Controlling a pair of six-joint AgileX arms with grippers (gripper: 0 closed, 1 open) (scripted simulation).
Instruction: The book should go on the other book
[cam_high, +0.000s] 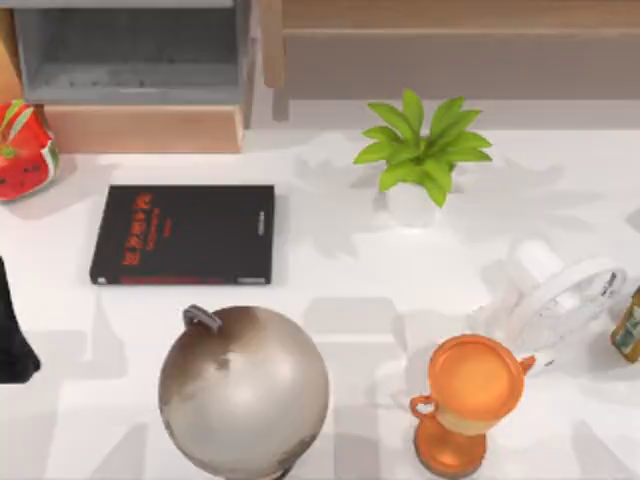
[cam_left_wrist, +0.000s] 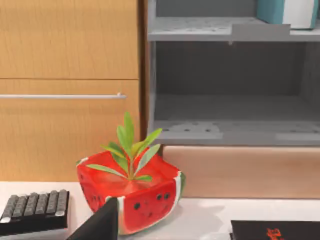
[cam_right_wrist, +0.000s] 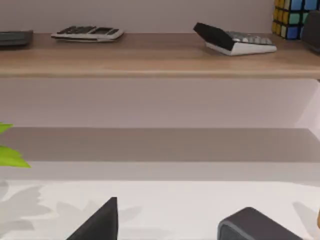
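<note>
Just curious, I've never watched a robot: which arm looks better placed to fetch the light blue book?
Left, probably. The left arm, at the table's left edge, faces the cabinet whose shelf holds the light blue book, near the black book.

A white table (cam_high: 350, 300) runs up to a pale wall (cam_right_wrist: 160, 102). At its far left stands a wooden cabinet (cam_left_wrist: 70, 85) with a drawer handle (cam_left_wrist: 62, 96) beside grey open shelves (cam_left_wrist: 225, 132). A long wooden shelf (cam_right_wrist: 150, 57) crosses the wall further right, and soft shadows lie on the tabletop.
</note>
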